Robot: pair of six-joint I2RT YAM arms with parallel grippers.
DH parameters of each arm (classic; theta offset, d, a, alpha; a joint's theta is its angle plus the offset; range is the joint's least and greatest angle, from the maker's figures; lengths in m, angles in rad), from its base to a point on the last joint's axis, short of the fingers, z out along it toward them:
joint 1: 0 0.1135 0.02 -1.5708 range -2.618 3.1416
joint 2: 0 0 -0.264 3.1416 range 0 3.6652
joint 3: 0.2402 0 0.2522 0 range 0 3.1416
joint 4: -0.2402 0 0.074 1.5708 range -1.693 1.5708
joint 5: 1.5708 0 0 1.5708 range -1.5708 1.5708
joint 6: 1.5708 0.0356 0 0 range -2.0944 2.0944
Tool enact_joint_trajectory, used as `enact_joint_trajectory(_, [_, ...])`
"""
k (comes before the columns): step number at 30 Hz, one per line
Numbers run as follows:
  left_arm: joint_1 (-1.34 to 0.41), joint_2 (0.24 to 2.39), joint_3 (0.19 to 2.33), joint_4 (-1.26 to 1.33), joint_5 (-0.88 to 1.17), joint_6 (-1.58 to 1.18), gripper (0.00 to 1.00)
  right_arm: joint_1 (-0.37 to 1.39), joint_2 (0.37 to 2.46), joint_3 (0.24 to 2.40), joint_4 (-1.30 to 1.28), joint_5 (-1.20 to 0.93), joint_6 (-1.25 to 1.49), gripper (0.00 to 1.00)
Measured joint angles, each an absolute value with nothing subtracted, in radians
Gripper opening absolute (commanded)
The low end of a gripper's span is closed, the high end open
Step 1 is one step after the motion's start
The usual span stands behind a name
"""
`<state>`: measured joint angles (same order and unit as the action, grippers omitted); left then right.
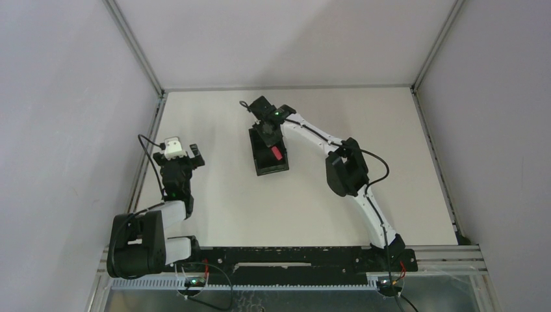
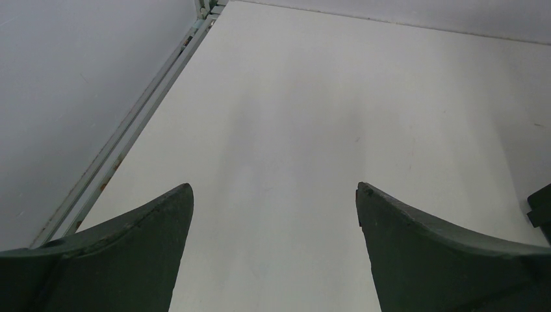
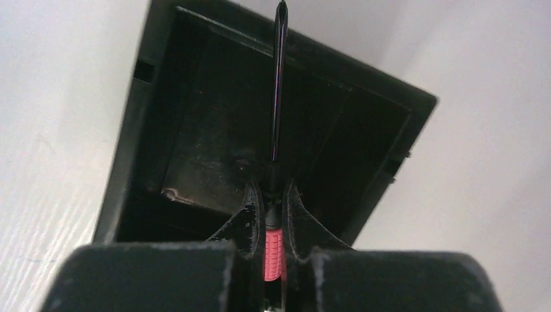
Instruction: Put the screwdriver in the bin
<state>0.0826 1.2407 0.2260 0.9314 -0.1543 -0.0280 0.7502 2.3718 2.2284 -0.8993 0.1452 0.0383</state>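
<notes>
The black open-top bin [image 1: 265,168] stands on the white table, left of centre and towards the back. My right gripper [image 1: 273,147] hangs over the bin, shut on the screwdriver [image 1: 276,154]. In the right wrist view the fingers [image 3: 251,214] clamp the red handle [image 3: 273,255]. The thin black shaft [image 3: 279,84] points forward over the bin's inside towards its far wall [image 3: 364,73]. My right gripper [image 3: 273,188] is above the bin's floor. My left gripper [image 1: 185,156] is open and empty near the table's left edge, well apart from the bin; its view [image 2: 274,190] shows mostly bare table.
A metal frame rail [image 1: 148,153] runs along the table's left edge, another [image 1: 434,149] along the right. Grey walls close in on three sides. The arms' base rail [image 1: 292,257] lies across the near edge.
</notes>
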Motion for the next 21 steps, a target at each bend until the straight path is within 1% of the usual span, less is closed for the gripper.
enact_joint_trajectory(1, [0.083,1.241,0.226,0.931,-0.154,-0.028,1.0,0.751,2.384,2.22,-0.899,0.15,0.035,0.17])
enact_joint_trajectory(4, [0.083,1.241,0.226,0.931,-0.154,-0.028,1.0,0.757,2.4,2.201,-0.898,0.155,0.031,0.36])
enact_joint_trajectory(6, [0.083,1.241,0.226,0.931,-0.154,-0.028,1.0,0.764,2.4,2.193,-0.897,0.159,0.029,0.46])
enact_joint_trajectory(8, [0.083,1.241,0.226,0.931,-0.154,-0.028,1.0,0.772,2.4,2.192,-0.886,0.165,0.032,0.47])
enact_joint_trajectory(13, [0.083,1.241,0.226,0.931,-0.154,-0.028,1.0,0.786,2.391,2.189,-0.875,0.194,0.057,0.45])
enact_joint_trajectory(15, [0.083,1.241,0.226,0.931,-0.154,-0.028,1.0,0.789,2.363,2.172,-0.868,0.208,0.076,0.46])
enact_joint_trajectory(17, [0.083,1.241,0.226,0.931,-0.154,-0.028,1.0,0.791,2.32,2.156,-0.862,0.216,0.088,0.5])
enact_joint_trajectory(18, [0.083,1.241,0.226,0.931,-0.154,-0.028,1.0,0.792,2.289,2.145,-0.855,0.22,0.093,0.54])
enact_joint_trajectory(19, [0.083,1.241,0.226,0.931,-0.154,-0.028,1.0,0.793,2.255,2.138,-0.852,0.224,0.097,0.62])
enact_joint_trajectory(20, [0.083,1.241,0.226,0.931,-0.154,-0.028,1.0,0.796,2.209,2.129,-0.844,0.23,0.1,0.87])
enact_joint_trajectory(21, [0.083,1.241,0.226,0.931,-0.154,-0.028,1.0,0.797,2.164,2.122,-0.835,0.237,0.108,0.98])
